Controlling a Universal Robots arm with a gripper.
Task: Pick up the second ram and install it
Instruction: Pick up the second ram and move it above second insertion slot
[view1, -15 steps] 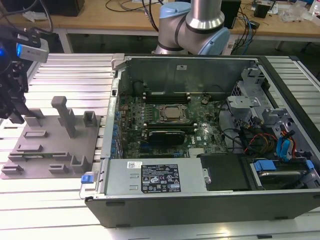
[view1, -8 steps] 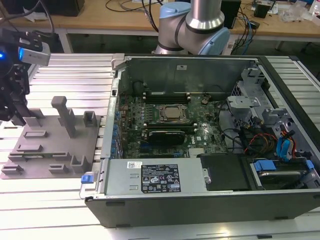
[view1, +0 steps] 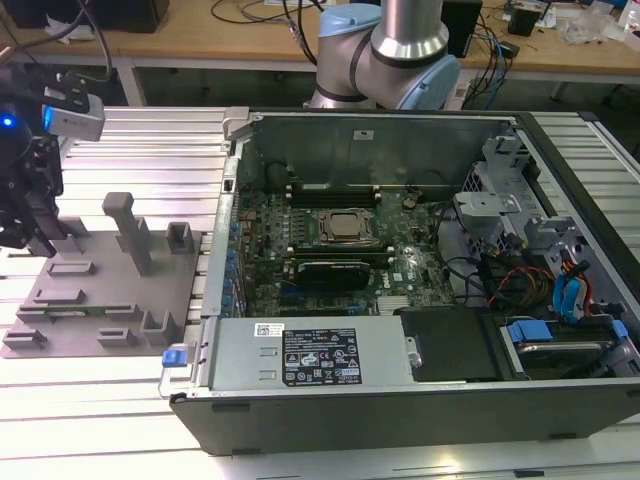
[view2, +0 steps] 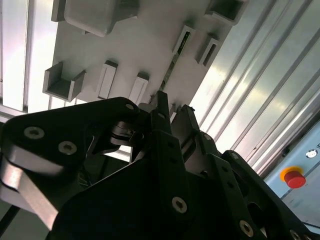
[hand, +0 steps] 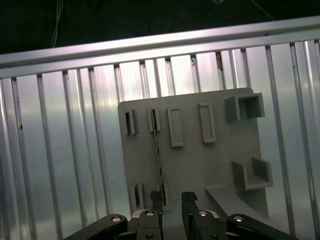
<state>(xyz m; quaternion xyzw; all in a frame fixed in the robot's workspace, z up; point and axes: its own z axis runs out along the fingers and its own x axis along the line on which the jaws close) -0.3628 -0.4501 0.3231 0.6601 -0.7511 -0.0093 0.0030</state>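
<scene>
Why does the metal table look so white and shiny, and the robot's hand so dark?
In the exterior view, light bounces off the ribbed metal table, washing it white around the grey fixture plate; in the second wrist view the gripper is a dark shape against that bright glare; in the first wrist view the table's ribs gleam in stripes and the room beyond is black.

Fingers (hand: 188, 201) apart, the tool (hand: 171, 198) hangs over the second ram (hand: 158, 150), edge-on in the grey plate (hand: 190, 165).
</scene>
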